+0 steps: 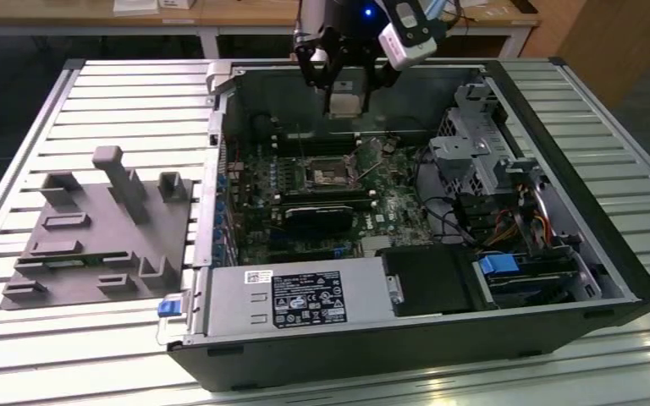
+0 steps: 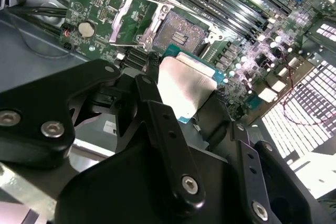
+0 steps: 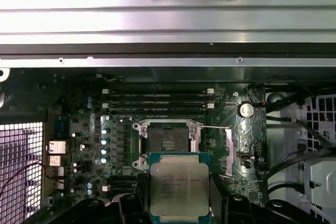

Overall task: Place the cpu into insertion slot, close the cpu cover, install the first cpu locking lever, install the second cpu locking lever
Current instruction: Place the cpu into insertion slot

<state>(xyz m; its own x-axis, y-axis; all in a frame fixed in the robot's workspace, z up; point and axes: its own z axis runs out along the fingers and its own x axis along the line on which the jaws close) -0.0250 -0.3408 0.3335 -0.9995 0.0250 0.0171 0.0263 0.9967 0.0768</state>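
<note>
Exterior view: open computer case (image 1: pixel 415 351) lies on its side on a slatted metal surface (image 1: pixel 613 127). A grey moulded fixture (image 1: pixel 99 233) sits on the same surface toward the exterior view's left, apart from the case. A grey power-supply box (image 1: pixel 291 298) fills the near end of the case.

Claw (image 1: pixel 345 95) hangs over the far end of the case interior, above the green circuit board (image 1: pixel 399 207). It is clenched on the cpu (image 1: pixel 344 104), one black finger on each of two opposite edges. The chip is in the air, clear of the board.

Second wrist view: claw (image 2: pixel 186 98) grips the cpu (image 2: pixel 184 82), silver-grey top in plain sight, green rim showing at the edges. Insertion slot (image 2: pixel 178 35) lies beyond the chip, dark centre bare, nothing seated in it. The cpu cover (image 2: pixel 119 20) is swung open to one side of the socket, its window showing board beneath.

First wrist view: cpu (image 3: pixel 178 187) held flat in the claw (image 3: pixel 178 205), near the insertion slot (image 3: pixel 167 140) but not over its centre. The cpu cover (image 3: pixel 229 153) stands open beside the socket. Long memory slots (image 3: pixel 157 100) run along the socket's other side. A coin battery (image 3: pixel 245 109) sits near the cover.
</note>
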